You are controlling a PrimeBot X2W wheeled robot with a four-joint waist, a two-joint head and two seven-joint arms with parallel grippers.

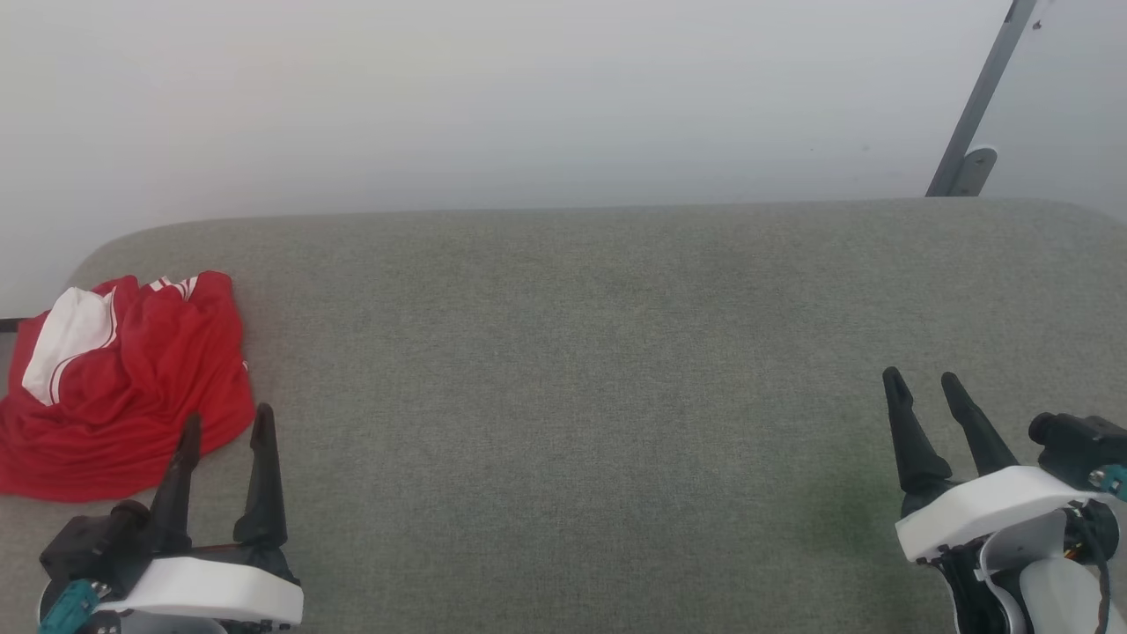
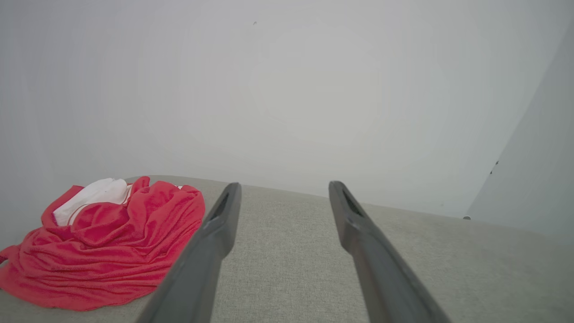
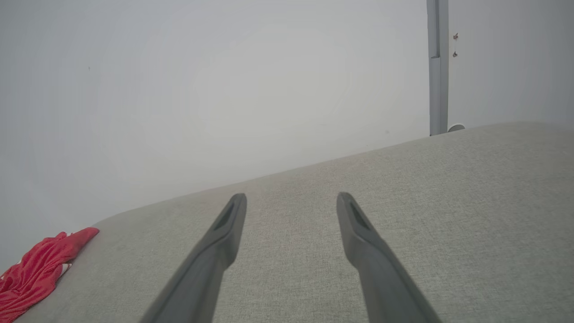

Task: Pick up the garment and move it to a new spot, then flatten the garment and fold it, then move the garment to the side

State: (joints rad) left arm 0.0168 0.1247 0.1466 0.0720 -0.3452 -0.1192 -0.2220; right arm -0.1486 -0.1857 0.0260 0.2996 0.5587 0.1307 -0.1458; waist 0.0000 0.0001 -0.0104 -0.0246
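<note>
The garment (image 1: 132, 387) lies crumpled in a red heap at the far left of the grey surface, one white sleeve with striped trim on top; its lettering is hidden in the folds. My left gripper (image 1: 227, 421) stands open at the heap's near right edge, one fingertip overlapping the red cloth in the head view, nothing between the fingers. In the left wrist view the garment (image 2: 112, 251) sits left of the open left gripper (image 2: 282, 186). Far to the right, my right gripper (image 1: 921, 380) is open and empty. The right wrist view has the right gripper (image 3: 291, 197) open and the garment (image 3: 36, 269) at lower left.
A grey fabric-covered table (image 1: 581, 370) with rounded far corners spans the view, backed by a pale wall. A slanted grey metal bar (image 1: 977, 106) with a foot bracket rises behind the far right corner. Bare surface stretches between the two grippers.
</note>
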